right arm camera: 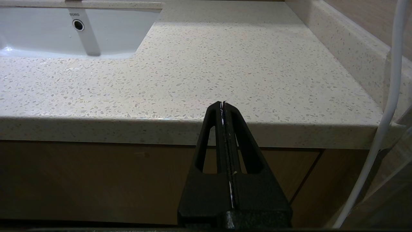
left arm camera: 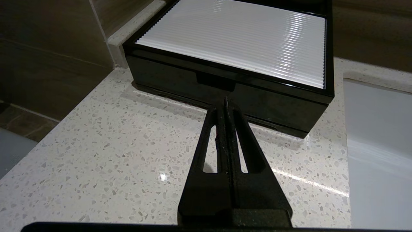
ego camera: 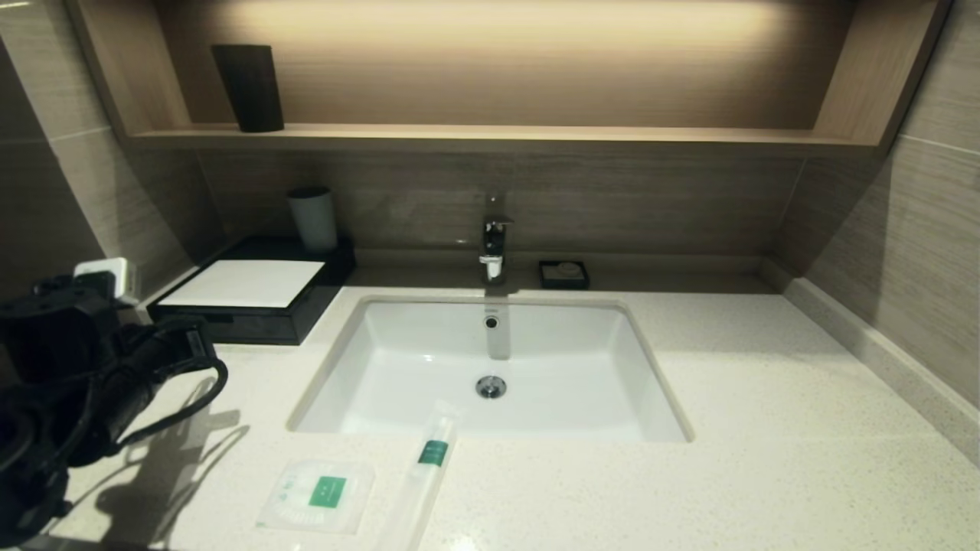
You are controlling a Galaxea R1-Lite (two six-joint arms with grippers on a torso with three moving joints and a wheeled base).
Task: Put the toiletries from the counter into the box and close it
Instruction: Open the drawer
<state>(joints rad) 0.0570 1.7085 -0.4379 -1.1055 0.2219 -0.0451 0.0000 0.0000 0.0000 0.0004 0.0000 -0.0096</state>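
- Left pincer (left arm camera: pixel 226 102) was closed and empty, aimed at the box (left arm camera: pixel 244 100) in the worktop's (ego camera: pixel 766 428) rear left corner; drawer shut.
- Square packet (ego camera: pixel 318 493) and slim sleeve (ego camera: pixel 426 474) lay at the front edge; judged light, slippery, limp; pinch an edge.
- Right pincer (right arm camera: pixel 223 104) was closed, idle by the front edge.

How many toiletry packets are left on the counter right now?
2. The square packet lies near the counter's front edge; the slim packet beside it reaches over the basin's rim. None looks hidden.

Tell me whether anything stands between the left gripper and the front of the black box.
Nothing visible does. The left gripper, shut, points at the box drawer front, with only bare counter between them.
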